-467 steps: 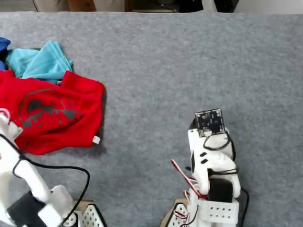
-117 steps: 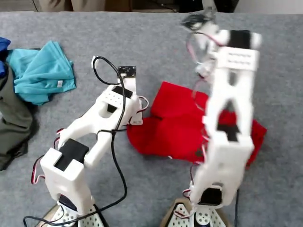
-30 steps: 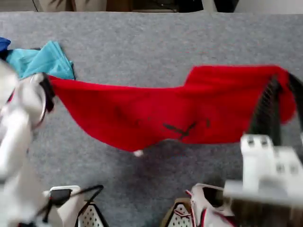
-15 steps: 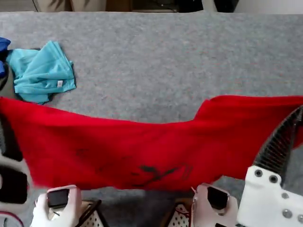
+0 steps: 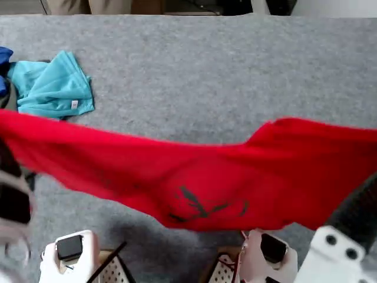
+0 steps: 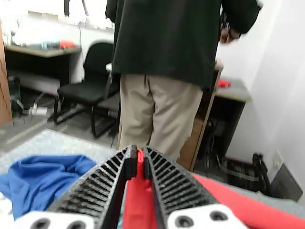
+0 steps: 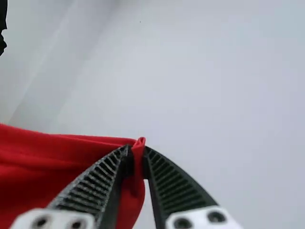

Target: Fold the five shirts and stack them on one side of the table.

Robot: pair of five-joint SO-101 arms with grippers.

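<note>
A red shirt with a dark print hangs stretched across the high view, lifted above the grey table. My left gripper is shut on one end of the red shirt, at the left edge of the high view. My right gripper is shut on the other end of the red shirt, at the right edge. A teal shirt lies crumpled at the table's far left, beside a blue shirt, which shows below my left gripper as a blue shirt.
A dark shirt peeks out next to the teal one at the left edge. Both arm bases stand at the near edge. A person stands behind the table's far side.
Both arms went from the table to holding the red shirt spread in the air. In the last second it came toward the near edge, then rose a little.
</note>
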